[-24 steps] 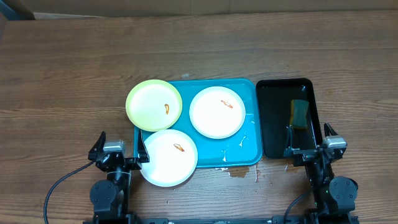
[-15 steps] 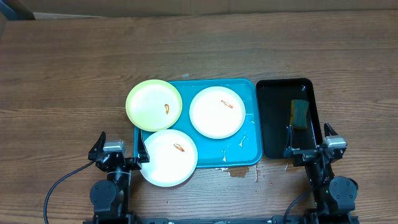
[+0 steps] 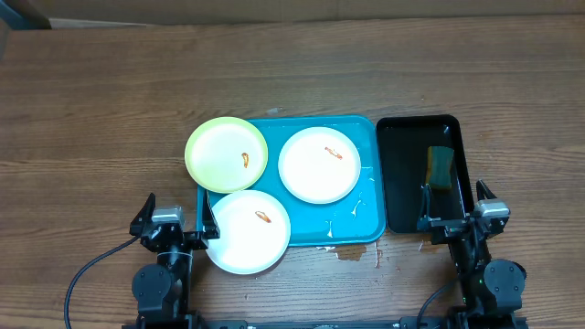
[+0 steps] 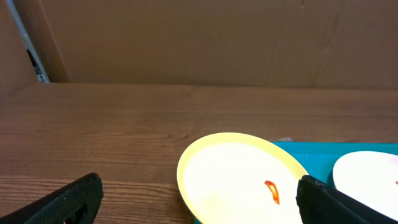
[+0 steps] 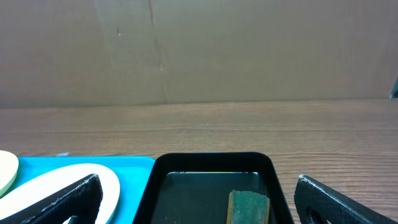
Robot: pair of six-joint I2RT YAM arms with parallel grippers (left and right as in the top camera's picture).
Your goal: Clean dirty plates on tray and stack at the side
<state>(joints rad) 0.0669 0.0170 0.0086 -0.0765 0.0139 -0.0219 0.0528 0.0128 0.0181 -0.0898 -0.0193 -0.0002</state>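
The turquoise tray lies mid-table. A pale yellow-green plate overhangs its far left corner; it also shows in the left wrist view. A white plate sits on the tray's right part. Another white plate overhangs the tray's near left edge. Each has an orange-brown smear. My left gripper is open and empty near the table's front edge, beside the near white plate. My right gripper is open and empty at the near end of the black tray.
The narrow black tray holds a green-and-yellow sponge, also seen in the right wrist view. Wet spots lie on the wood in front of the turquoise tray. A brown cardboard wall stands behind the table.
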